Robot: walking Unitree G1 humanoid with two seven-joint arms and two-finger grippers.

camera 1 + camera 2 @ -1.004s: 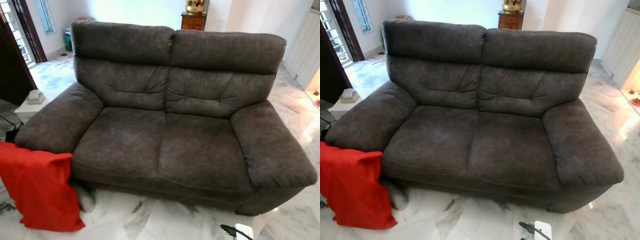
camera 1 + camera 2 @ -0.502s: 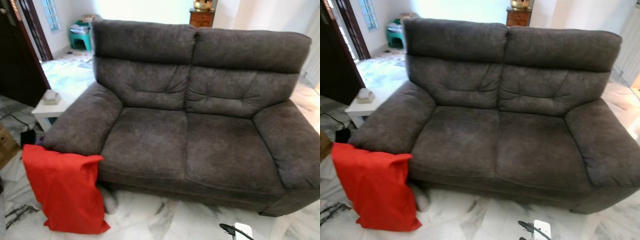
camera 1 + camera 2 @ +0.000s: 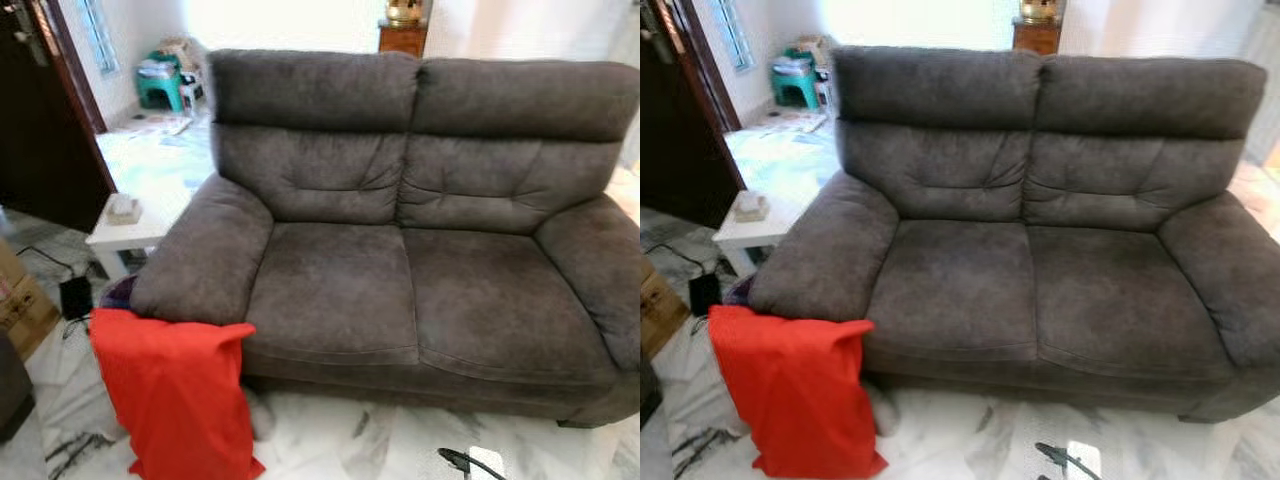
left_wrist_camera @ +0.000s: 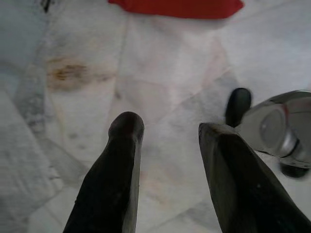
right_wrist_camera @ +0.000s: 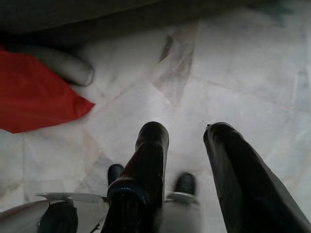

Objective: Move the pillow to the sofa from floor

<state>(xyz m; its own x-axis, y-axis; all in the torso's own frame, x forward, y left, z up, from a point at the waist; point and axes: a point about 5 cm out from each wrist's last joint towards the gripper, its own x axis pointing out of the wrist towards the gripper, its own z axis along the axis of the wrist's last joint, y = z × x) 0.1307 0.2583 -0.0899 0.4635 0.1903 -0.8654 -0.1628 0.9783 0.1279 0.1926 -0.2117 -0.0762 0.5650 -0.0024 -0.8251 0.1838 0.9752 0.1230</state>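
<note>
A pale marble floor (image 3: 330, 445) runs under a dark grey two-seat sofa (image 3: 420, 250), with a bright room behind it. The red pillow (image 3: 170, 395) stands on the floor leaning against the front of the sofa's left armrest, its top edge touching the fabric. Just beside it, tucked under the sofa's front edge, lies a pale grey rounded thing (image 5: 68, 68), perhaps a second cushion; it is too hidden to say. Beyond the armrest stands a small white side table (image 3: 125, 225) with a small box on it, and further from the sofa a cardboard box (image 3: 20, 300) and a dark door (image 3: 45, 110).

This looks like the approach step: the pillow is not yet grasped and lies just ahead of the left gripper. The next move calls for facing the pillow, stepping closer and bending low enough for a gripper to reach its upper edge.

The left gripper (image 4: 167, 145) hangs over bare marble, fingers spread apart, holding nothing, the pillow's bottom edge ahead of it. The right gripper (image 5: 187, 145) likewise hangs with fingers parted and empty, touching nothing.
</note>
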